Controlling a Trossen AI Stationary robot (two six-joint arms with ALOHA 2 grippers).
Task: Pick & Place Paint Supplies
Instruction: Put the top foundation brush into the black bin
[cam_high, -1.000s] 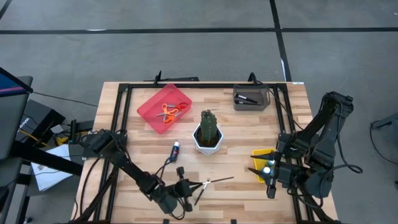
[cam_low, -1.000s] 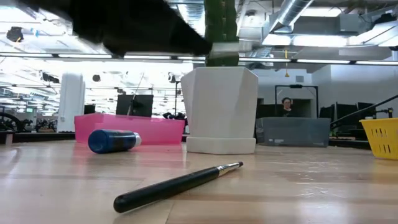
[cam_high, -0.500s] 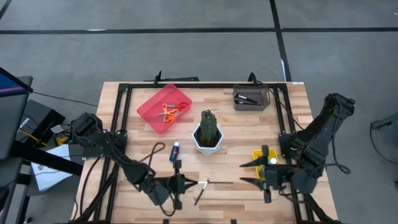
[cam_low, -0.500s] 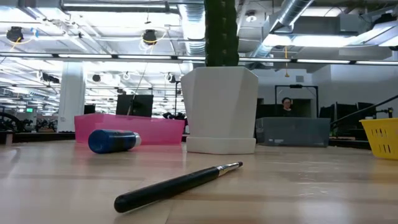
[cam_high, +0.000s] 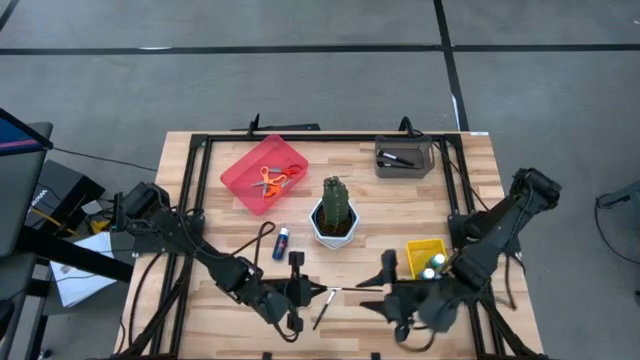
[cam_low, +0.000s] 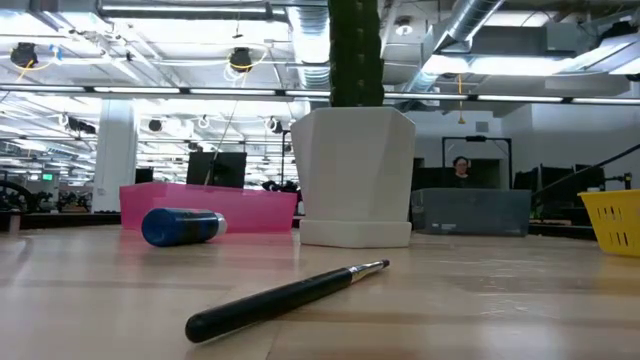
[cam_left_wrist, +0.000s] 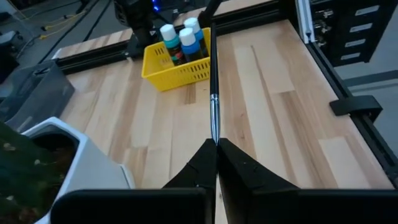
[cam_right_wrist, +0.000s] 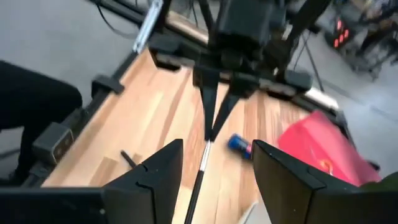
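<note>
The left gripper (cam_high: 312, 293) is positioned well above the front of the wooden table (cam_high: 200, 200), its jaws closed together on the brush end of a thin paintbrush (cam_high: 345, 291). In the left wrist view the fingers (cam_left_wrist: 205, 163) are seen pinched on the paintbrush's metal ferrule, with the dark handle reaching toward the yellow basket (cam_left_wrist: 168, 71). The right gripper (cam_high: 375, 293) is placed at the other end of the same paintbrush, jaws spread apart on either side of the handle line; no grip is visible there. In the right wrist view the open fingers (cam_right_wrist: 155, 171) are seen framing the paintbrush, with the left gripper beyond.

A second paintbrush (cam_low: 285, 297) is lying flat on the table near the front edge, just beside the left gripper in the high view. A blue paint bottle (cam_high: 282, 241) is lying on its side between the red tray (cam_high: 245, 170) and the cactus pot (cam_high: 334, 227). Orange-handled scissors (cam_high: 271, 181) are resting inside the red tray. White-capped blue bottles (cam_left_wrist: 180, 38) are standing in the yellow basket at the table's right side. A grey bin (cam_high: 403, 158) holding dark items is set at the back right. A person is visible far behind in the low view.
</note>
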